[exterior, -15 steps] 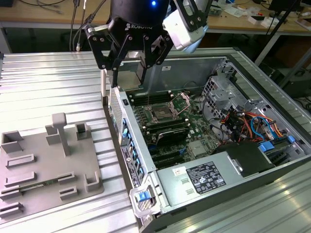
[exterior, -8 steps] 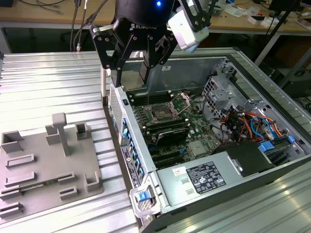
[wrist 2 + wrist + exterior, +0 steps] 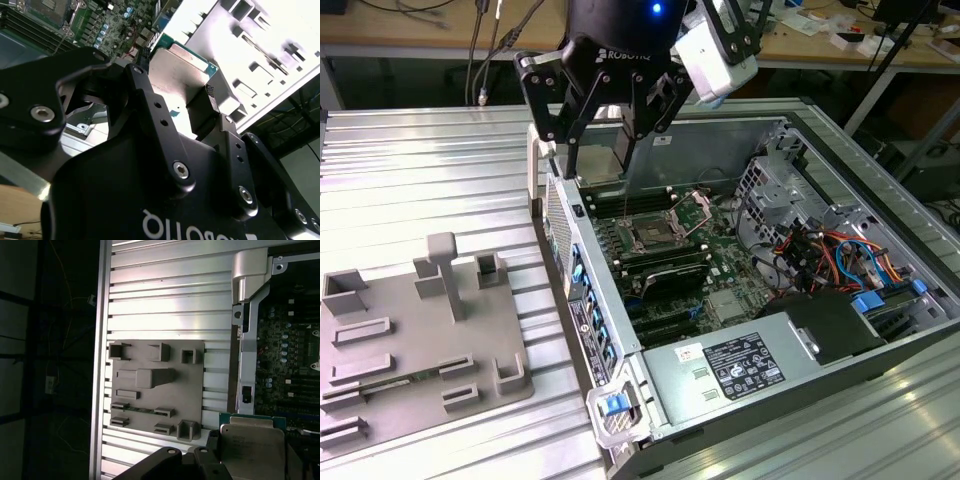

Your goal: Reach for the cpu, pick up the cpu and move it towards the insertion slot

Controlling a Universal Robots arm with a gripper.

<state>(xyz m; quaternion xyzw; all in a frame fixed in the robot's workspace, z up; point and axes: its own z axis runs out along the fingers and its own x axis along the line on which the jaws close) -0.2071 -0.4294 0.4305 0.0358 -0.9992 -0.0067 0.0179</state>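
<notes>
In the exterior view, the black claw point(image 3: 605, 150) is clamped on the cpu point(image 3: 603, 160), up in the air above the open computer case point(image 3: 840, 215). The insertion slot point(image 3: 653, 236) sits lower down, apart from it. In both wrist views, the cpu point(image 3: 181, 70) point(image 3: 252, 445) sits between the fingers point(image 3: 212, 97).

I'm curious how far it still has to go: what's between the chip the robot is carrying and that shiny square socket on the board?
In the exterior view, black memory slots lie between the cpu, held in the hand, and the insertion slot.

Open air above the insertion slot point(image 3: 651, 236), case walls point(image 3: 582, 262) flanking.
</notes>
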